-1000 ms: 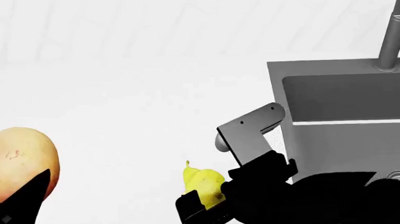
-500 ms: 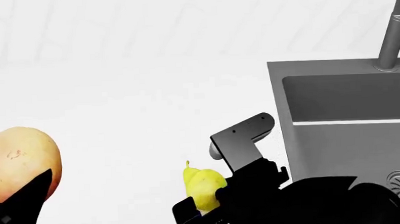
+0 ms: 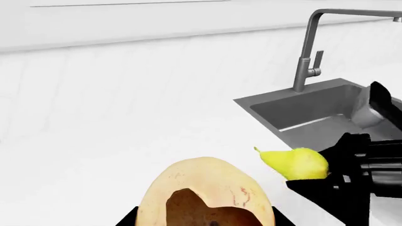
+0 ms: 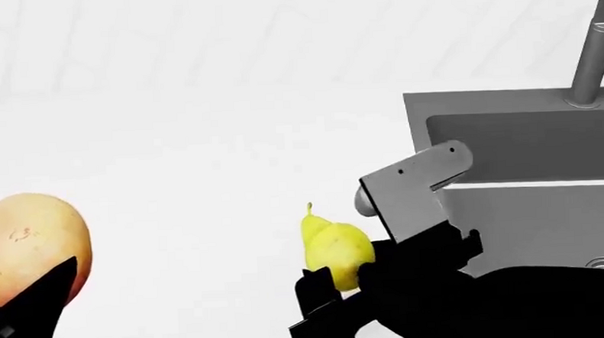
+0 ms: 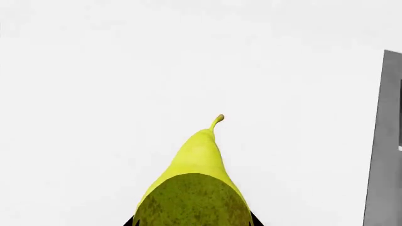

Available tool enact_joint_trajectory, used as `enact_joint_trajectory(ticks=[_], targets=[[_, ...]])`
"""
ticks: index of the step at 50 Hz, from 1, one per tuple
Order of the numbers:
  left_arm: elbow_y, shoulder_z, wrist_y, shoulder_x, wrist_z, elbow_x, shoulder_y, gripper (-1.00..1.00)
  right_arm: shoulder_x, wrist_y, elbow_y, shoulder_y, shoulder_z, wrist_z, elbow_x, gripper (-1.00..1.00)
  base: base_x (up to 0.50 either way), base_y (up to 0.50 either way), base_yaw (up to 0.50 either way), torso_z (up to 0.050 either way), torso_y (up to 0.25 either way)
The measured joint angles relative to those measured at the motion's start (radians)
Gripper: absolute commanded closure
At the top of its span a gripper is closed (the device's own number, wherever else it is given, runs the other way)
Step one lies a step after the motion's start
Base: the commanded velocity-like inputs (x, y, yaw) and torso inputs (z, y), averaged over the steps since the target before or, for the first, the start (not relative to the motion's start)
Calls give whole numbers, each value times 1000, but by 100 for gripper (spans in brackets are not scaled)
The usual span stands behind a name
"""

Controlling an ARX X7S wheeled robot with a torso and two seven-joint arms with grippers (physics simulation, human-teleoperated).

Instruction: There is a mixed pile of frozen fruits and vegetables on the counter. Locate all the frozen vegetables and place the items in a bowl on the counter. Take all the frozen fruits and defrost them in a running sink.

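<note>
Yellow pear (image 4: 335, 245) clamped between right fingers (image 4: 318, 281); peach-toned fruit (image 4: 25, 246) gripped in left fingers (image 4: 38, 303)

Yellow pear (image 5: 199, 174) over white counter (image 5: 94, 94)

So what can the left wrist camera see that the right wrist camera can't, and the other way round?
Only the left wrist view shows the peach-toned fruit in the left gripper, the faucet, the sink basin and the right gripper from outside. Only the right wrist view shows the pear close up, stem pointing away from the camera, with just a strip of sink edge. Both show the yellow pear held by the right gripper and the white counter.
</note>
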Motion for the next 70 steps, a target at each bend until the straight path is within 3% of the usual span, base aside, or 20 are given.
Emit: enact_joint_trajectory(ticks=[17,28,70], targets=[[-30,14,-13,3,5,24,-14,100,224,-68,-218,-63,169,144,168,100,0,-9,0,1,0],[-32,18,-11,3,-7,23,-30,100,297,-96,-276,-92,218,175,212,100,-35,-464,0,0,0],[-16,14,3,-11,-9,7,-38,100,287,-104,-297,-99,217,173,209,100,-9,-496,0,0,0]])
